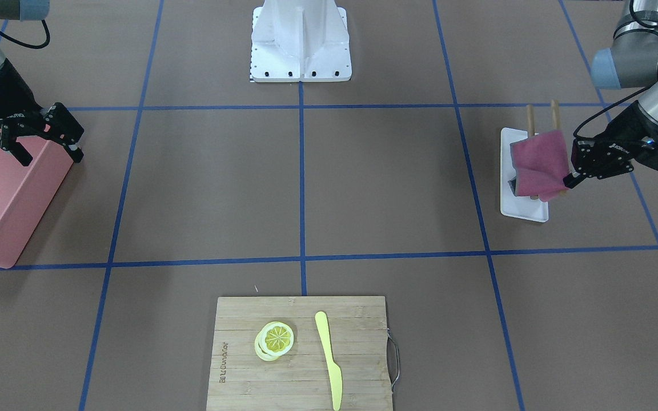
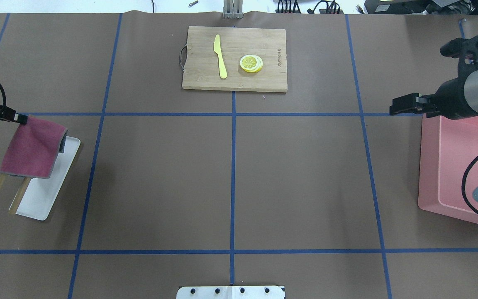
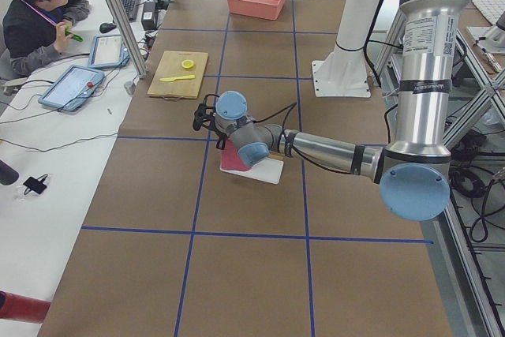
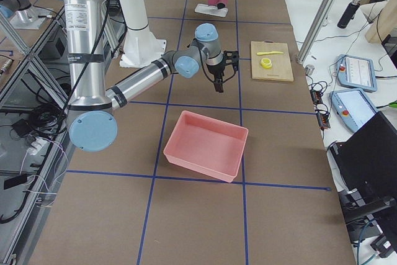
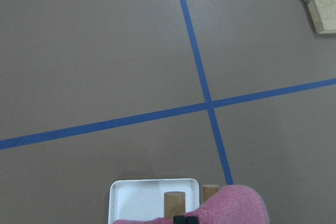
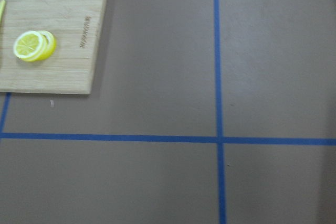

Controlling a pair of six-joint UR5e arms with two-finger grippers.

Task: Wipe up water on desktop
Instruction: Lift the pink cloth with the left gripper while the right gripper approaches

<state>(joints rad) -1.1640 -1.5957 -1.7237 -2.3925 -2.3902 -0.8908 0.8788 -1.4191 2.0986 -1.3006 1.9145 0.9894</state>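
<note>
Spanning every view, the desktop point(image 2: 160, 178) is lying flat, brown, w/ blue tape lines splitting it into big squares. No wet patch is showing clearly enough to place; can't tell where the water is.

At the robot's right end, a pink bin point(image 1: 15, 211) is sitting on the desktop, open side up. A bamboo board point(image 1: 249, 319) is resting at the edge far from the robot, approx. on the centre tape line, w/ its metal handle toward the robot's left. A white tray point(image 1: 526, 210) is lying at the robot's left end, well apart from the board & bin.

A magenta cloth point(image 1: 540, 162) is hanging over two wooden bars point(image 1: 530, 120) that are lying level above the tray.

L gripper point(image 1: 568, 181) is pinching the cloth's edge, jaws closed down on the fabric; the L wrist view is showing a black fingertip against the pink fabric at its bottom edge. R gripper point(image 1: 49, 151) is hovering over the bin's rim on the side toward table centre, fingers spread wide, nothing between them.

On the board, a yellow knife point(image 1: 329, 359) is lying crosswise, & a small stack of lemon slices point(image 1: 276, 338) is sitting just beside it, not touching.
</note>
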